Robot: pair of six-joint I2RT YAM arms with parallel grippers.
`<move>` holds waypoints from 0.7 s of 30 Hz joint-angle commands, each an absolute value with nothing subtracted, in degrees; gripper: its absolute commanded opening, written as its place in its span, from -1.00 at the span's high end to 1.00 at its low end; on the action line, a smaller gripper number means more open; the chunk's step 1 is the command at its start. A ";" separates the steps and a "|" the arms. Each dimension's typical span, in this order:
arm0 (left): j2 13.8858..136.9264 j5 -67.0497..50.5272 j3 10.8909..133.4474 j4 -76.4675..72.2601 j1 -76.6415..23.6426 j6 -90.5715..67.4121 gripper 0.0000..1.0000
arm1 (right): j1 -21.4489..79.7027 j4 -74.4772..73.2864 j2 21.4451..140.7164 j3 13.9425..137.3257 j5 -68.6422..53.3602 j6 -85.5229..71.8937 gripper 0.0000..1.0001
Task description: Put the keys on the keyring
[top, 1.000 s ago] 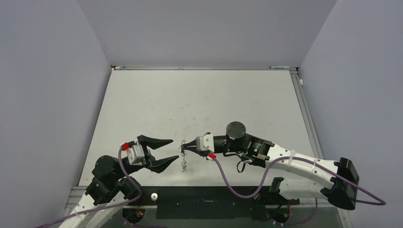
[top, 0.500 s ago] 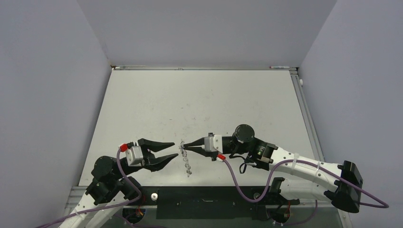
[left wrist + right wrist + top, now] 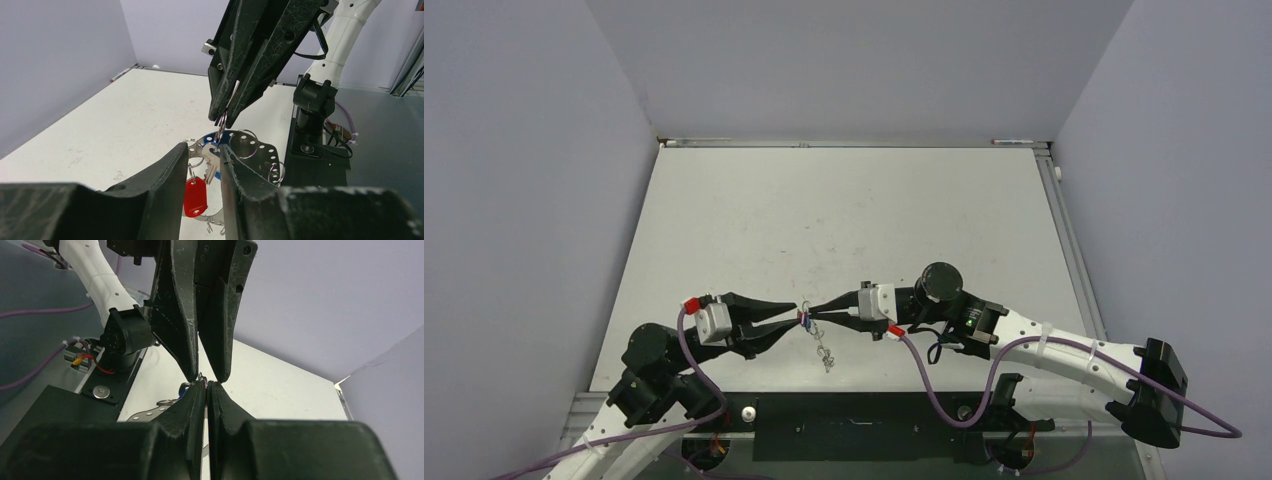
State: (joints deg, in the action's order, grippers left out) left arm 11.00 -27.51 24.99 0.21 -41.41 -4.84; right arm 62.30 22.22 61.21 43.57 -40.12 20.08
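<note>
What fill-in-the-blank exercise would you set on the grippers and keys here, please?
The right gripper is ___ (open/shut) on the keyring. The lower key has a ___ head. The upper key has a ___ head. The left gripper holds its jaws ___ (open/shut), one either side of both keys.
Missing: shut; red; blue; open.
</note>
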 commanded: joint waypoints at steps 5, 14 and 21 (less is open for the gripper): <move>11.69 -28.76 25.57 -2.23 -41.04 -4.83 0.60 | 62.26 28.94 61.23 44.20 -43.28 18.35 0.90; 11.53 -29.67 25.31 -2.63 -40.96 -5.01 0.67 | 62.31 29.03 61.94 44.77 -43.71 17.95 0.90; 11.43 -30.67 24.97 -3.26 -40.95 -5.30 0.69 | 62.31 29.15 63.08 45.26 -44.03 17.77 0.90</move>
State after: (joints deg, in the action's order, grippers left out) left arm 11.18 -29.19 24.99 0.10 -41.39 -4.91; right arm 62.30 23.92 62.81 43.57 -41.80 18.37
